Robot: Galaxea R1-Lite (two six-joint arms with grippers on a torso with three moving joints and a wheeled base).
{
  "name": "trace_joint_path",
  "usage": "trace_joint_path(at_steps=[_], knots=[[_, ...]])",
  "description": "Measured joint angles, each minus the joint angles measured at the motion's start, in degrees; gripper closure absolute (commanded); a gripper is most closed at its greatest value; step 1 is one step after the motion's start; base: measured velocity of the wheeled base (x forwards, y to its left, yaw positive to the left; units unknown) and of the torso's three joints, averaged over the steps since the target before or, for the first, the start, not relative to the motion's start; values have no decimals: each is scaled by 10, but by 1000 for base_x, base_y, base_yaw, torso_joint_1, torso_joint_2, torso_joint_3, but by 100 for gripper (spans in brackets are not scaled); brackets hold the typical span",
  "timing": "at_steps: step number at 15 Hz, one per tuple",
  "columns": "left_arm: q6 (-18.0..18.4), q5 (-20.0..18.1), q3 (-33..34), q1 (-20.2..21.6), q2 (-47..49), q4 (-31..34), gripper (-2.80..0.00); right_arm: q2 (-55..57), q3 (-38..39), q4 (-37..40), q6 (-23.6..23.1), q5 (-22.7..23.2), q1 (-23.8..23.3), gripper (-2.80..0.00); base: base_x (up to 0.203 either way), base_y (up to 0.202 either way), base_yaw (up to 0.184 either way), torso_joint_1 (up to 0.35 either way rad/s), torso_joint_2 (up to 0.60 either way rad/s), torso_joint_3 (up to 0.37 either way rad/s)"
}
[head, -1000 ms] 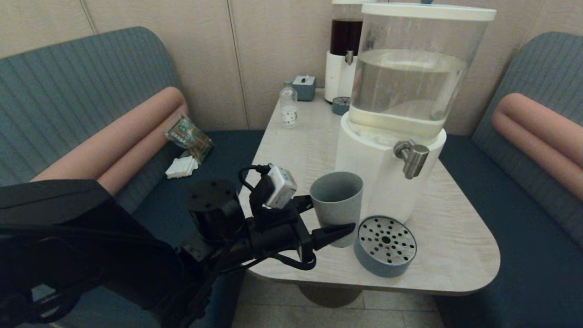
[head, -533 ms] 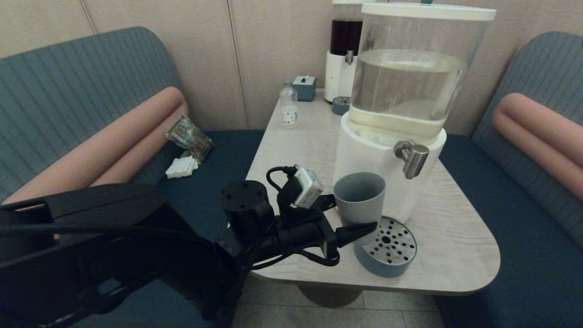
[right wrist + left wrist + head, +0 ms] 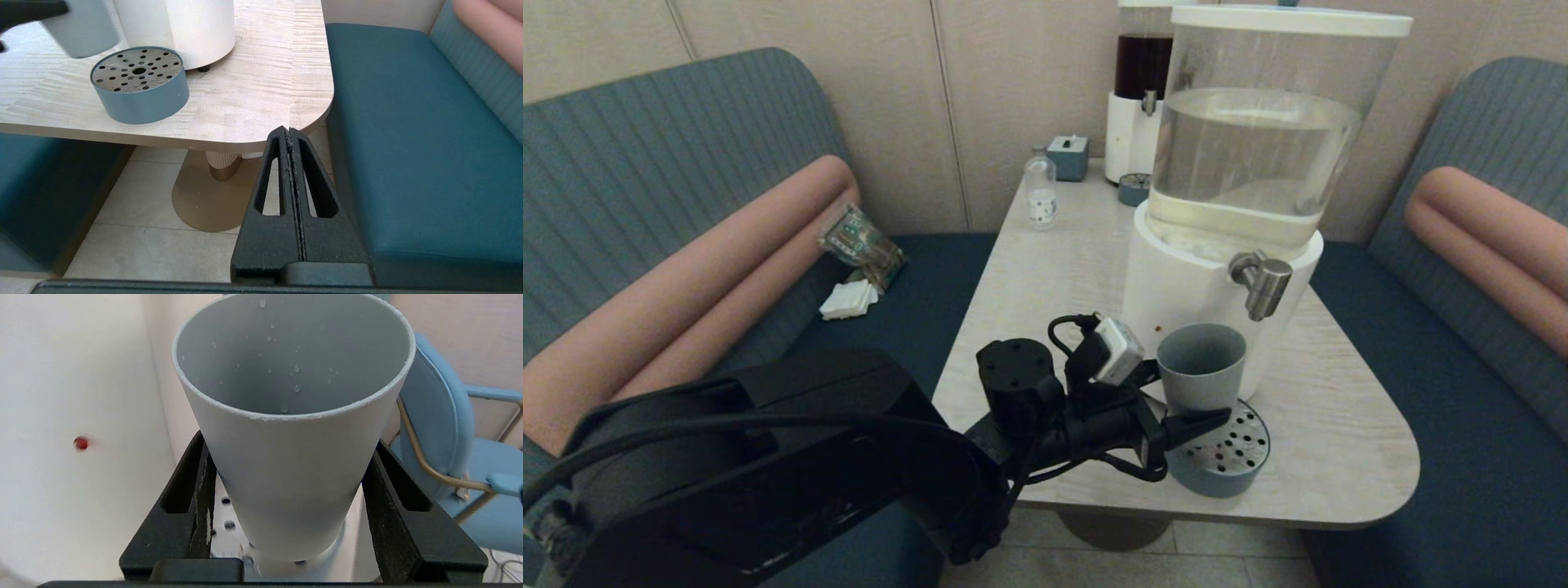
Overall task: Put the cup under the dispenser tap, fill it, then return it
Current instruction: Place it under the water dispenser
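Note:
The grey-green cup (image 3: 1201,367) is upright, with my left gripper (image 3: 1186,398) shut on its lower half. It hangs over the left edge of the round perforated drip tray (image 3: 1225,457), close against the white base of the big dispenser (image 3: 1176,294). The steel dispenser tap (image 3: 1262,284) sticks out above and to the right of the cup's rim. In the left wrist view both fingers (image 3: 196,486) press the cup (image 3: 282,490), whose inner wall carries droplets. My right gripper (image 3: 289,131) is shut on nothing, parked low off the table's front right corner.
At the back of the table (image 3: 1054,269) stand a dark-liquid dispenser (image 3: 1141,90), a small clear bottle (image 3: 1041,196), a blue box (image 3: 1068,157) and a small tray (image 3: 1133,189). Padded benches flank the table. Packets (image 3: 859,241) lie on the left bench.
My left arm has carried the cup to the right, from the table beside the drip tray to over the tray's left edge, nearer the tap. The right arm has not moved.

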Motion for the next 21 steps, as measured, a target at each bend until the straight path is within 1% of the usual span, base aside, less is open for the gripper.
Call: trace_joint_path(at_steps=[4,10,16,21], knots=[[-1,0,-50,-1,41,2,0,0,0,0,0,0,0,0,0,0,0,0,0,0],[-2,0,-102,-1,96,-2,0,0,0,0,0,0,0,0,0,0,0,0,0,0],[-1,0,-127,-1,120,0,0,0,0,0,0,0,0,0,0,0,0,0,0,0],[-2,0,-132,-2,126,1,0,0,0,0,0,0,0,0,0,0,0,0,0,0]])
